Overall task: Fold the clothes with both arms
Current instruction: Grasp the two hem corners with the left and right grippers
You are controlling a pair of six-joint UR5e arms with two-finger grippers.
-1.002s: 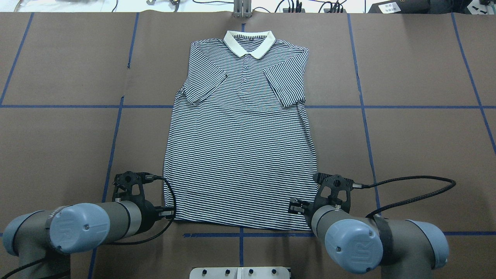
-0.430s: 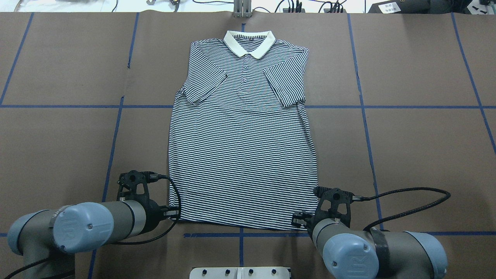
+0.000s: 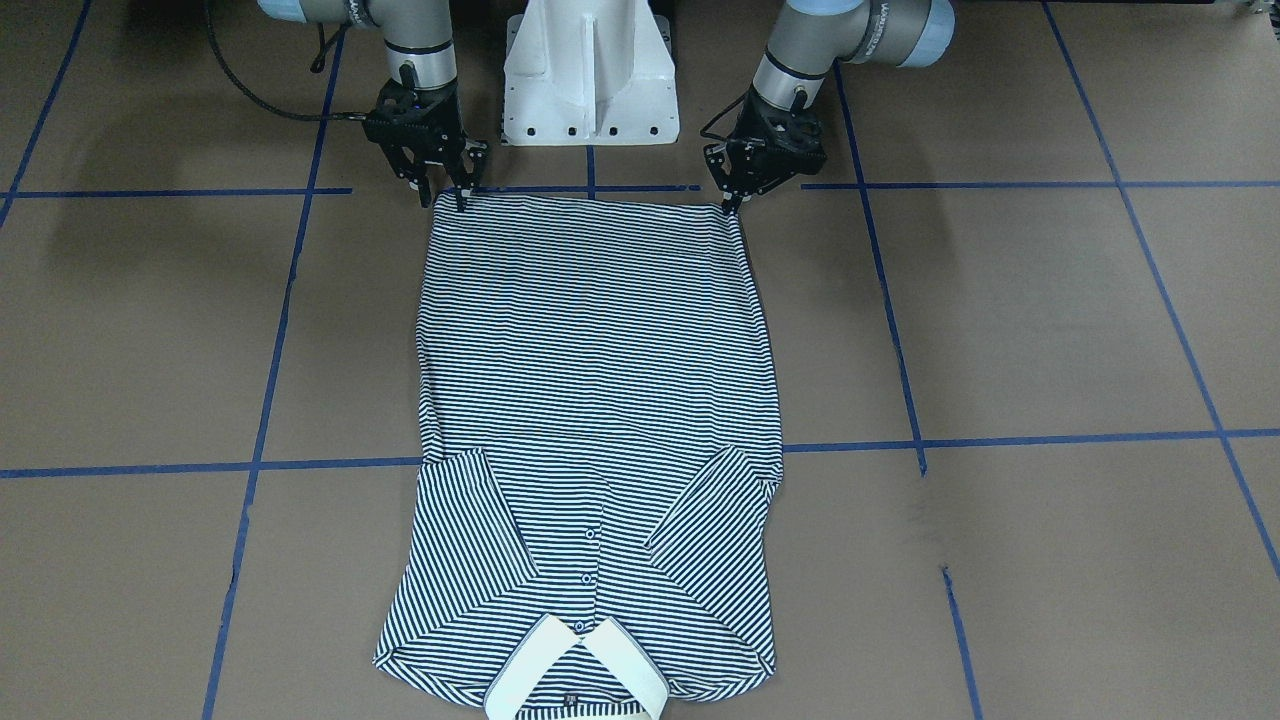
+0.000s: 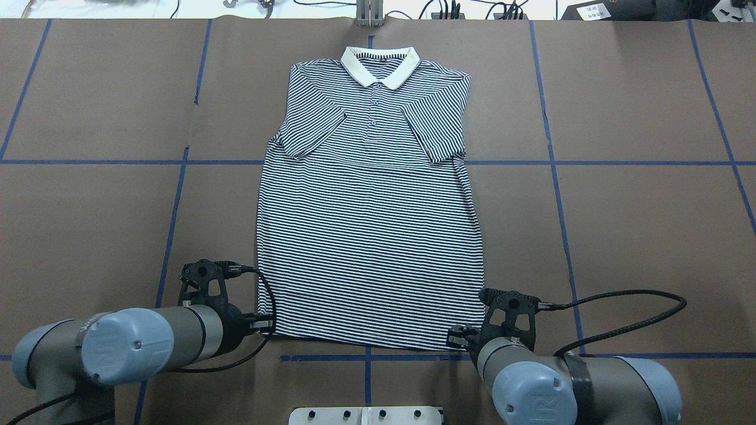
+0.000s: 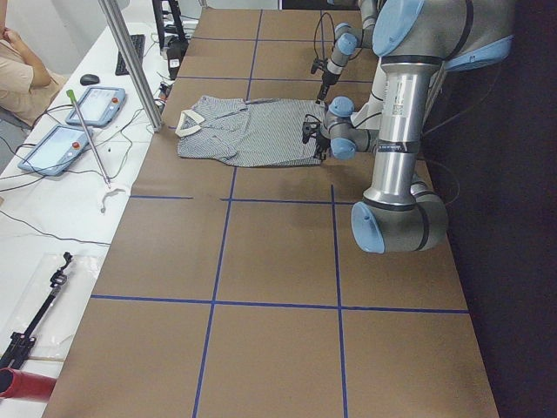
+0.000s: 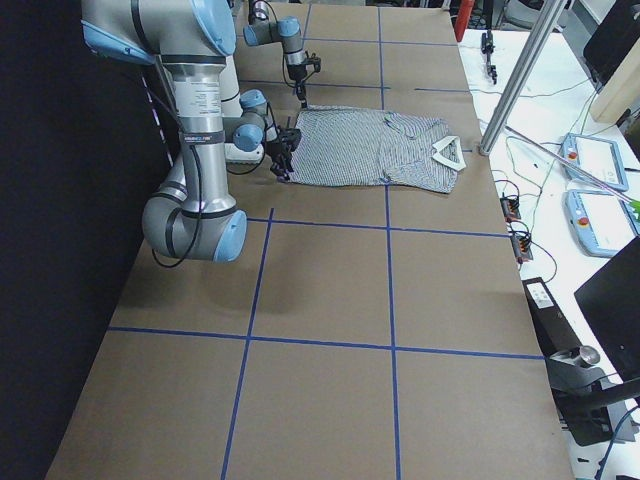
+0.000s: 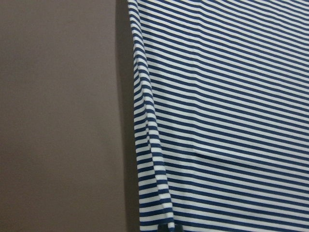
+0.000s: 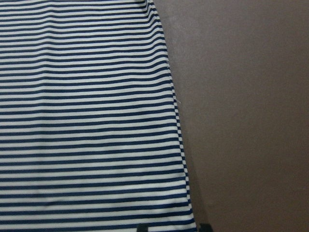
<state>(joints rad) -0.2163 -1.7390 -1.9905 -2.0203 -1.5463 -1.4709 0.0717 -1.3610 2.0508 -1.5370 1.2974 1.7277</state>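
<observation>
"UR" marks the blue joint cap (image 4: 534,398) of the right arm (image 4: 596,366), near the polo shirt (image 4: 369,206) hem. The white label (image 4: 592,10) beyond its collar is unreadable.

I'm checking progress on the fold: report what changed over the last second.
The left gripper slid inward with its hem corner of the polo shirt, and that side edge shifted slightly inward. The right gripper drew back toward the robot, to the other hem corner, jaws apart. No lift shows. The collar and folded-in sleeves lie as before.
</observation>
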